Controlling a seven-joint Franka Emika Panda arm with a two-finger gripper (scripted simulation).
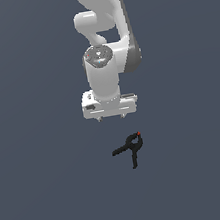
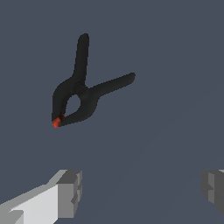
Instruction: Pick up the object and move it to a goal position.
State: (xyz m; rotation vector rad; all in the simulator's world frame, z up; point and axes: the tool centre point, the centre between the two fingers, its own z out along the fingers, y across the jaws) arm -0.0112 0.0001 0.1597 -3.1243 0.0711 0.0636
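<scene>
— Where did we see the clamp?
— Lying flat on the grey floor, near our gripper but untouched.
— And the fingers?
— Spread wide, holding nothing.

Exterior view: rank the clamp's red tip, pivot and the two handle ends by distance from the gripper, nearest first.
Parts of the black spring clamp, ranked from the gripper, which hangs open and clear of the clamp:
1. Red-orange tip, the end pointing toward the gripper.
2. Pivot, just behind the tip.
3. Handle ends: one toward the exterior view's left, one pointing down-frame. The left one is nearer.
</scene>
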